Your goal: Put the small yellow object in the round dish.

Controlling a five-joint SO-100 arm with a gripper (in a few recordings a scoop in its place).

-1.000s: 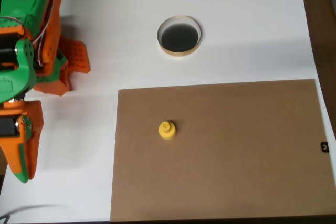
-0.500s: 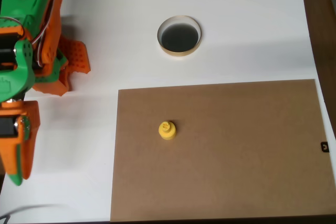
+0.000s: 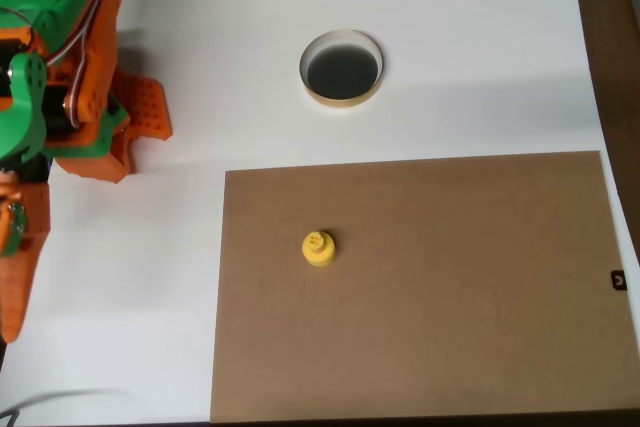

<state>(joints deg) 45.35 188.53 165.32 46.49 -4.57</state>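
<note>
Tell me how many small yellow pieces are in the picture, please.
1. The small yellow object stands upright on the brown board, near the board's left side in the overhead view, below the round dish and apart from it. Nothing on the board could hide another one.

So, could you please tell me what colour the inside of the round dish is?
Dark, blackish inside the round dish, seen in the overhead view.
</note>
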